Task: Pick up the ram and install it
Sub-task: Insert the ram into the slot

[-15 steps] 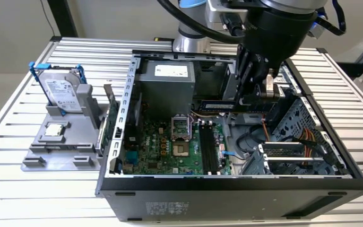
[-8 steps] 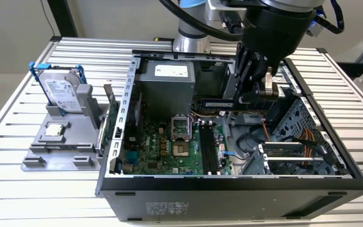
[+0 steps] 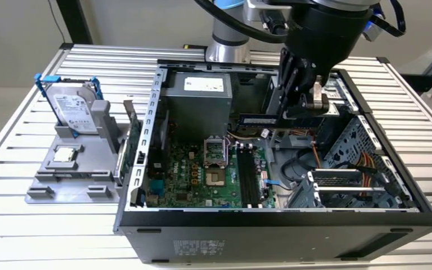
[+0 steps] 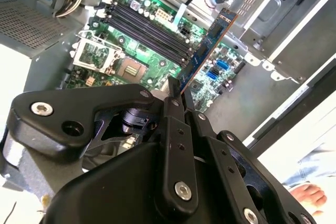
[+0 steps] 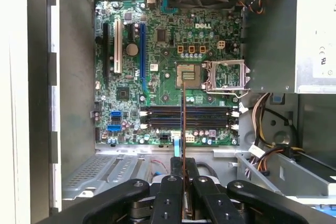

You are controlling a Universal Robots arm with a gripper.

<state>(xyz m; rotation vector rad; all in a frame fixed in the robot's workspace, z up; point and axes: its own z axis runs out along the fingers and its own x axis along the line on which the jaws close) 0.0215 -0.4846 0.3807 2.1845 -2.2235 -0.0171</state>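
Black computer case (image 3: 276, 233), motherboard (image 3: 193, 174) inside; ram (image 4: 210, 45) in gripper (image 4: 180, 94) above.

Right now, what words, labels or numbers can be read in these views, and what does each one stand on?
Hard drive label: print too small to read.
Power supply white sticker: blurred, unreadable.
Computer case outer label: too small to read.
Motherboard: a white brand mark above the processor socket, left unquoted; the other print is too small.
Ram, gripped in the pincer: no readable print.

Slatted metal table (image 3: 28, 239): open computer case (image 3: 276, 239), grey parts stand (image 3: 72, 175) beside.
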